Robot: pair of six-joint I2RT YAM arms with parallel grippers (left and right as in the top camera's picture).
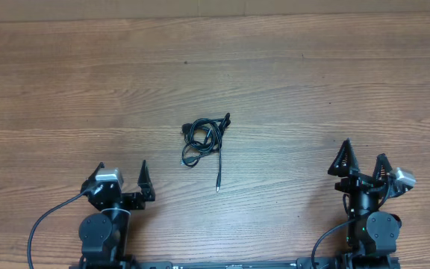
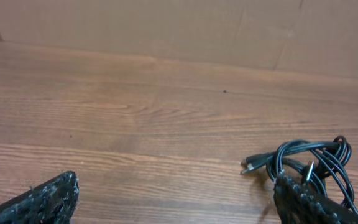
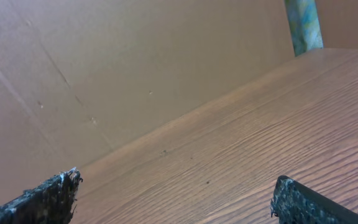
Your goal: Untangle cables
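Now the cables lie tangled in the middle of the table, well apart from the left gripper and right gripper, both wide open and empty at the near edge.

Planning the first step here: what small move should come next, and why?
Probably move the left gripper forward and to its right, toward the cables. They lie tangled mid-table, untouched, and are nearer that arm than the right gripper. Both grippers are open and empty.
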